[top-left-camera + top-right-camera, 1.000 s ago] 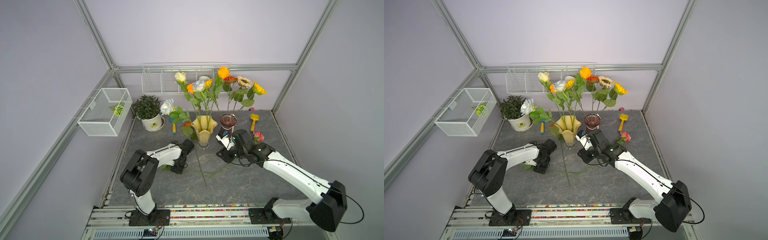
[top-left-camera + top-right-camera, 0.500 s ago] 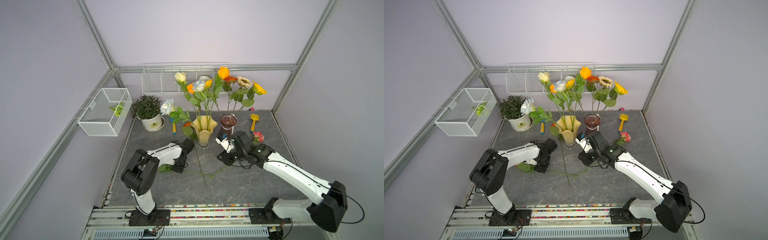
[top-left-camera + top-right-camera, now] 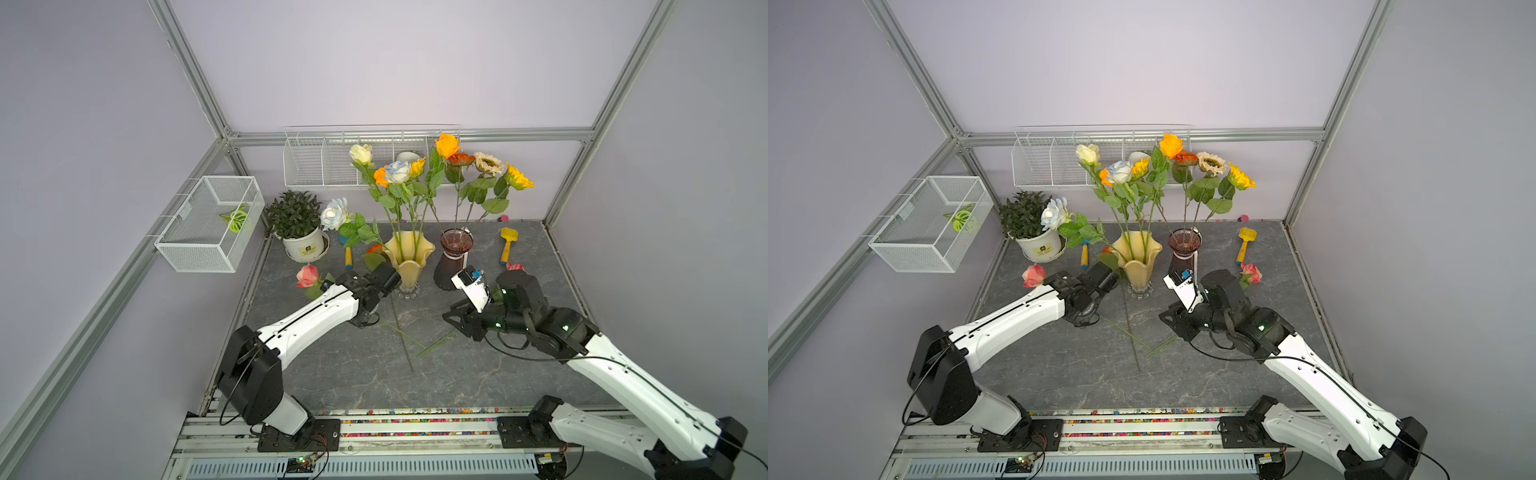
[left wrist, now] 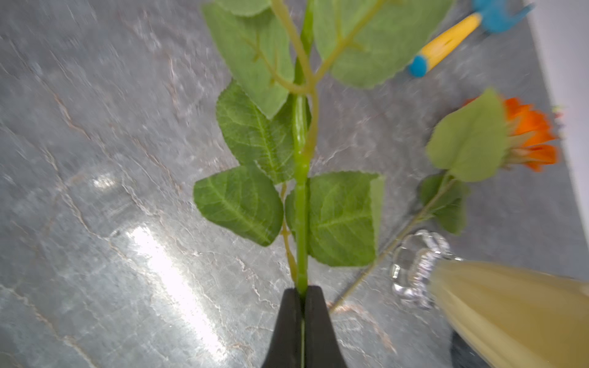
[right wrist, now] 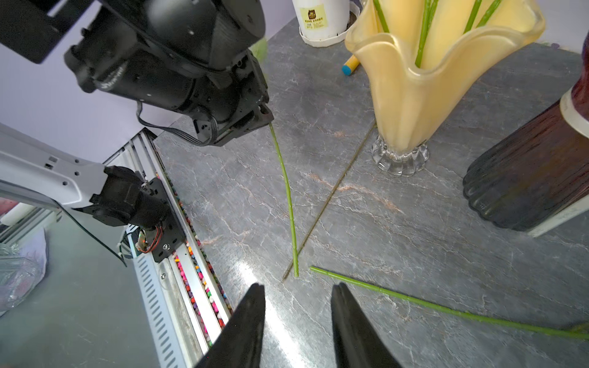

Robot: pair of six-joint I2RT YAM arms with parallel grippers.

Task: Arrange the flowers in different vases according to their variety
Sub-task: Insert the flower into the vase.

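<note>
My left gripper (image 4: 301,290) is shut on the green leafy stem (image 4: 300,191) of a pink rose (image 3: 307,275), whose head shows left of the arm in both top views. The stem's free end (image 5: 288,197) trails toward my right gripper (image 5: 298,286), which is open and empty above the table. A second pink rose (image 3: 1251,273) lies behind the right arm, its stem (image 5: 414,299) along the table. An orange flower (image 4: 529,137) lies by the yellow vase (image 3: 409,257), which holds several roses. The purple vase (image 3: 453,257) holds sunflower-like heads.
A white pot with a green plant (image 3: 301,245) stands at the back left, a white-blue rose (image 3: 334,214) beside it. Toy shovels (image 3: 508,245) lie at the back. Wire baskets (image 3: 208,224) hang on the walls. The marble table (image 3: 374,382) ends at a front rail.
The left gripper has shut on the stem and raised it; the pink rose head now shows beside the left arm. The right arm has risen a little and moved sideways.
</note>
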